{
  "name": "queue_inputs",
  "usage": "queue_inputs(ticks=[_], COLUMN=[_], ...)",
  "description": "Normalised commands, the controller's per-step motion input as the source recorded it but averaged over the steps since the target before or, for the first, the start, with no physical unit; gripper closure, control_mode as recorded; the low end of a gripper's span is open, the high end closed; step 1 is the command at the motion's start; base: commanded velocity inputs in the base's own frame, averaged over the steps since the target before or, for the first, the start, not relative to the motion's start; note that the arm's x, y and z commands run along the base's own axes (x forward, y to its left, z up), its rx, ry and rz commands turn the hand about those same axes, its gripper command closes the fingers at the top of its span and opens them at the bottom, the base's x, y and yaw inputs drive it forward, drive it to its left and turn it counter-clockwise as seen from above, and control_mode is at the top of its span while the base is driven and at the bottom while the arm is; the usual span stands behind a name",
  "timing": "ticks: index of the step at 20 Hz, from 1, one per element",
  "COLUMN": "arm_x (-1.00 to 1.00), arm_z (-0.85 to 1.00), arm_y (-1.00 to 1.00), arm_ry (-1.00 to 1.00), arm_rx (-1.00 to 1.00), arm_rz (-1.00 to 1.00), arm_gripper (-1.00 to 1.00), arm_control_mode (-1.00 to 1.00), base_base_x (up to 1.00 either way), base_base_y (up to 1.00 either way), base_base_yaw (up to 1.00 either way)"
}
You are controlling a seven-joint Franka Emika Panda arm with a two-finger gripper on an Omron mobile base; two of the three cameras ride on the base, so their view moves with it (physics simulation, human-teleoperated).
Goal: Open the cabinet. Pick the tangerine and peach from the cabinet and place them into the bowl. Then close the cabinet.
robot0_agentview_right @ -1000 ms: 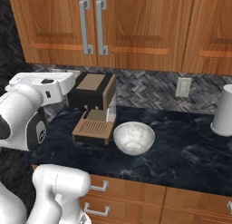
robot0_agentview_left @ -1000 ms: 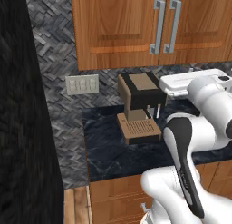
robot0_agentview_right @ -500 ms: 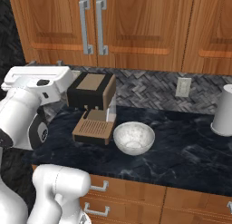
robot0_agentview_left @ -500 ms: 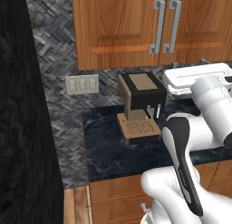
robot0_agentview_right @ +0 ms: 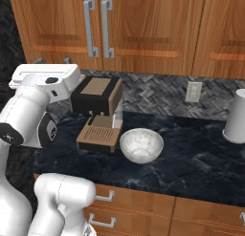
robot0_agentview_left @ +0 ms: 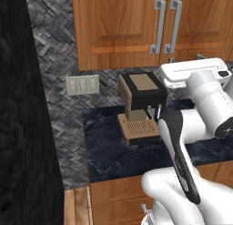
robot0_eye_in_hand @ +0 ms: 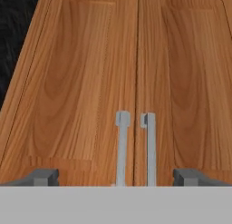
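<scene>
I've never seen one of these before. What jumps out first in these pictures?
The big white arm bends up in the foreground toward the closed wooden cabinet, whose two silver handles sit side by side in the hand view. Below, on the dark counter, a brown coffee machine stands beside a speckled bowl. The gripper is open.

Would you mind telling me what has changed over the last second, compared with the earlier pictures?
The arm has raised its hand toward the cabinet; the white hand now sits higher than the coffee machine. The end effector is open, facing the two closed doors and their bar handles. Nothing has been grasped. The cabinet stays shut, and the bowl and coffee machine have not moved.
</scene>
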Motion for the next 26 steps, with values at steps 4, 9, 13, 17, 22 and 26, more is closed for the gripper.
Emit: queue_inputs(ticks=[4, 9, 13, 17, 22, 26], arm_x=[0.56, 0.56, 0.49, 0.56, 0.66, 0.66], arm_z=[0.11, 0.02, 0.0, 0.0, 0.0, 0.0], arm_y=[0.0, -0.04, -0.25, -0.12, 0.0, 0.0], arm_ry=[0.0, 0.0, 0.0, 0.0, 0.0, 0.0], arm_rx=[0.0, 0.0, 0.0, 0.0, 0.0, 0.0], arm_rz=[0.0, 0.0, 0.0, 0.0, 0.0, 0.0], arm_gripper=[-1.0, -1.0, -1.0, -1.0, -1.0, -1.0], arm_control_mode=[-1.0, -1.0, -1.0, -1.0, -1.0, -1.0], base_base_x=[0.0, 0.0, 0.0, 0.0, 0.0, 0.0], base_base_y=[0.0, 0.0, 0.0, 0.0, 0.0, 0.0], base_base_yaw=[0.0, 0.0, 0.0, 0.0, 0.0, 0.0])
